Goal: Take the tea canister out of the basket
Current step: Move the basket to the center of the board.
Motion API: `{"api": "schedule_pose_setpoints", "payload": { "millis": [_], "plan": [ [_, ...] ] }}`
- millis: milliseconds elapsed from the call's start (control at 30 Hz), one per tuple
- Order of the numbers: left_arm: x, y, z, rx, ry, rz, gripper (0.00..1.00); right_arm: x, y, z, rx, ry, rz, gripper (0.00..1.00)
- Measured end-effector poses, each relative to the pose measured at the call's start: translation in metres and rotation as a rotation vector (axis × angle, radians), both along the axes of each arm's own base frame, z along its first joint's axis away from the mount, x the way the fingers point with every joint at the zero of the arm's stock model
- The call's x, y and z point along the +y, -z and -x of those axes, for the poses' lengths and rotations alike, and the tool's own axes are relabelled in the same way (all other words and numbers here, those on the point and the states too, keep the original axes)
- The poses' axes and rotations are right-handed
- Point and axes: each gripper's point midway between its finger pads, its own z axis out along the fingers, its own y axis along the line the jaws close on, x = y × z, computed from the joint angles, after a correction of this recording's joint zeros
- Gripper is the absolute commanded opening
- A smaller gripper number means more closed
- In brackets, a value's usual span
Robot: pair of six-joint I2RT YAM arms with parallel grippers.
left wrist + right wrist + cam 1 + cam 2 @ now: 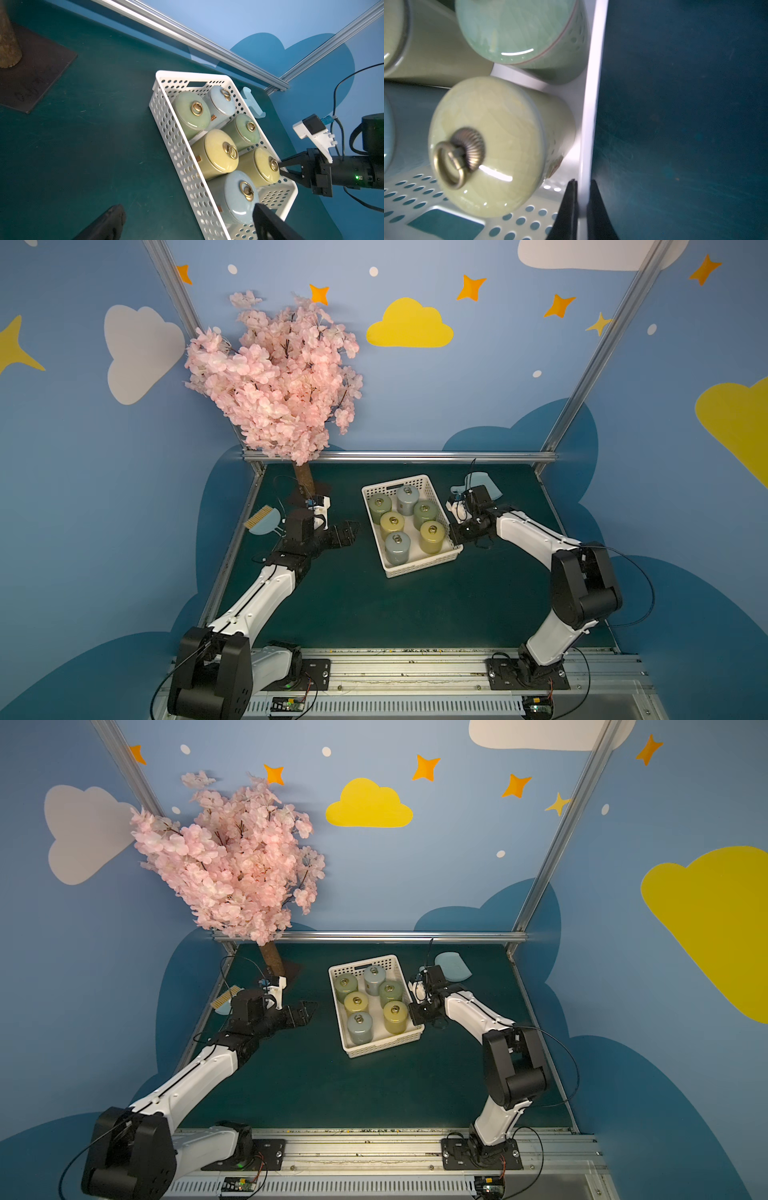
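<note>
- Dark green table point(332, 605), blue cloud-and-star walls point(415, 406), pink blossom tree point(278, 377) at back.
- Right gripper point(583, 185) pinches the basket point(419, 565) side wall.
- Left gripper point(348, 533) gapes wide, empty.

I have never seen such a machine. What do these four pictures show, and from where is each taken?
This is a robot with two arms, each ending in a two-fingered gripper. Two pictures come from a camera pair above, seeing the whole green table; two come from cameras on the wrists. On the table stand a white basket with six lidded tea canisters upright inside, and a pink blossom tree. The right gripper is shut on the basket's side wall, one finger inside, one outside. The left gripper hangs open beside the basket, holding nothing.
</note>
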Motion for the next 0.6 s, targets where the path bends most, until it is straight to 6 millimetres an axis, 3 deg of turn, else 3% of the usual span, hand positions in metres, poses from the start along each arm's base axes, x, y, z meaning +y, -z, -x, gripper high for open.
{"api": "schedule_pose_setpoints", "payload": {
  "millis": [133, 267, 433, 600],
  "plan": [
    [-0.008, -0.008, -0.010, -0.008, 0.028, 0.014, 1.00, -0.011, -0.001, 0.005, 0.017, 0.007, 0.005, 0.00],
    [-0.017, -0.009, -0.029, 0.000, 0.053, 0.026, 1.00, -0.014, -0.001, 0.005, 0.020, 0.012, -0.001, 0.09],
    [-0.026, -0.001, -0.054, 0.023, 0.076, 0.037, 1.00, -0.019, -0.001, 0.006, 0.026, 0.021, 0.010, 0.35],
    [-0.034, 0.010, -0.083, 0.037, 0.093, 0.044, 1.00, -0.020, -0.007, 0.004, 0.014, 0.035, 0.002, 0.51]
  ]
}}
